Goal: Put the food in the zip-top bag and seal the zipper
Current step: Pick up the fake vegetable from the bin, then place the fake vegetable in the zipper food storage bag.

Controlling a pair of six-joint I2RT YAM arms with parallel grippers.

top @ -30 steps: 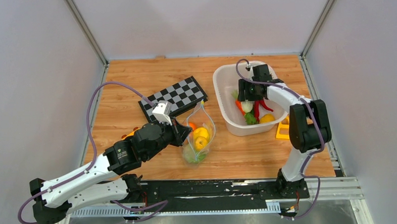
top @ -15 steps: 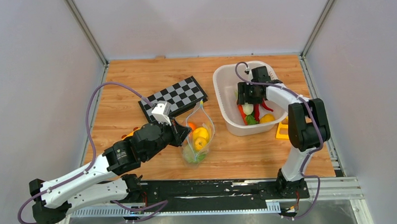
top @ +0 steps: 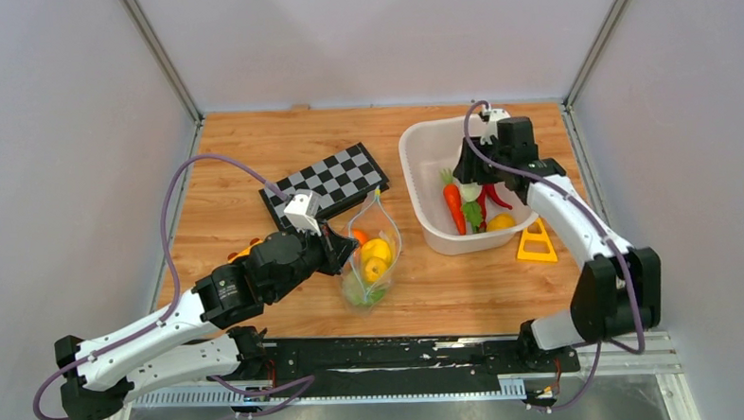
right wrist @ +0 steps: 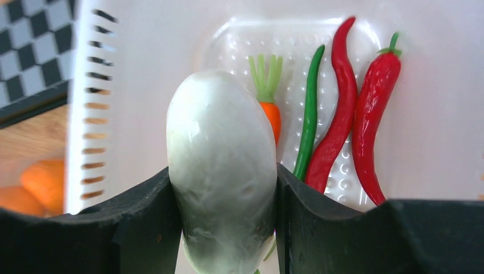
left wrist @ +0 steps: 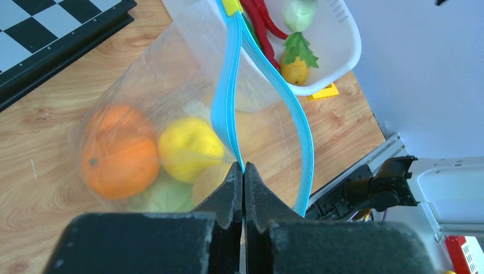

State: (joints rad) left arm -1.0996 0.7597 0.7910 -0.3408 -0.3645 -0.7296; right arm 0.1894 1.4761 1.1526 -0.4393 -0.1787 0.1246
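Right wrist view: peppers (right wrist: 374,114) and carrot (right wrist: 273,117) lie in basket (right wrist: 142,57); right tool (right wrist: 225,228) grasps radish (right wrist: 220,148); left tool (left wrist: 243,177) clenches zipper (left wrist: 225,103).

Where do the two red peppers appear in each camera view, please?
Top external: red peppers in the white basket, upper right.
Left wrist: top edge, centre.
Right wrist: right of centre.
Shared landmark: chessboard, left of the basket in every view.

Zip-top bag (top: 370,253) held upright, mouth open; teal zipper (left wrist: 228,97) unsealed (one lip pinched in left gripper (left wrist: 243,168)). Inside: orange (left wrist: 120,157), yellow lemon (left wrist: 188,148), green cabbage (left wrist: 165,197). White radish (right wrist: 222,131) clamped in right gripper (right wrist: 224,177) above basket (top: 413,156); carrot (top: 454,206), red peppers (right wrist: 354,125), green pepper (right wrist: 308,120) lie in it.
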